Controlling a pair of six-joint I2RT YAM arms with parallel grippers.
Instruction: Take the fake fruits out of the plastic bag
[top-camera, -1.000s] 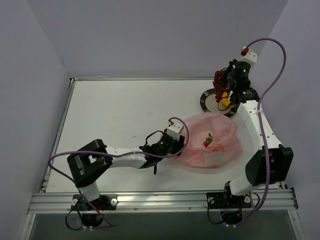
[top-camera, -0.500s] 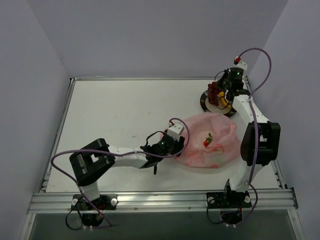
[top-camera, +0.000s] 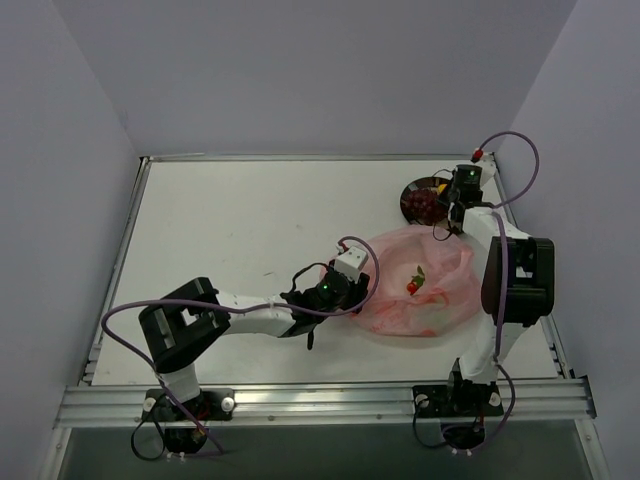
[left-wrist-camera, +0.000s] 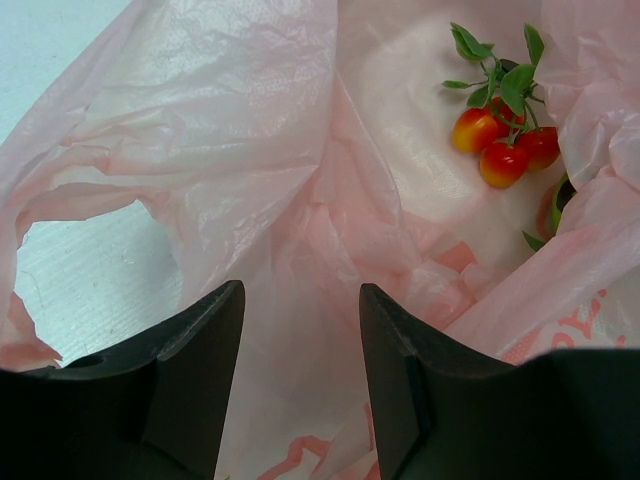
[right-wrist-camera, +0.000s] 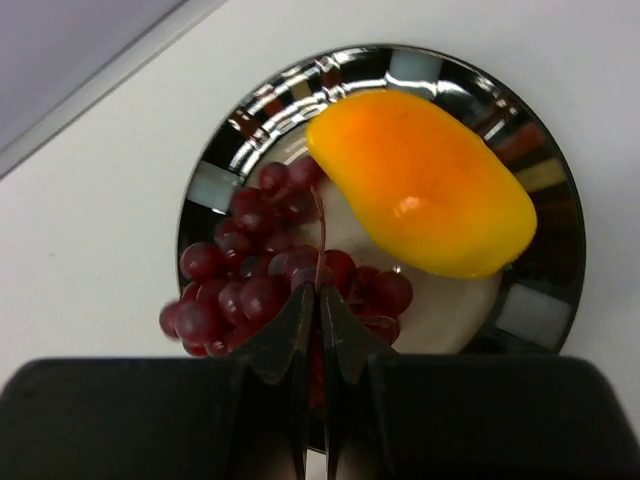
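The pink plastic bag (top-camera: 440, 305) lies at the right of the table. Inside it are small red fruits with green leaves (top-camera: 413, 284), also in the left wrist view (left-wrist-camera: 505, 150), beside a part-hidden green fruit (left-wrist-camera: 556, 200). My left gripper (top-camera: 350, 292) is at the bag's left edge, its jaws apart with bag film (left-wrist-camera: 240, 150) between them. My right gripper (right-wrist-camera: 320, 290) is shut on the stem of the dark red grape bunch (right-wrist-camera: 245, 290), which rests on the black plate (right-wrist-camera: 548, 180) next to the yellow-orange fruit (right-wrist-camera: 420, 195).
The plate (top-camera: 406, 200) sits at the far right, just behind the bag, close to the table's raised back edge and the right wall. The right arm (top-camera: 505, 270) runs along the bag's right side.
My right gripper has come down and forward with the grape bunch, from above the plate to resting on it. The left gripper and the bag have not moved.
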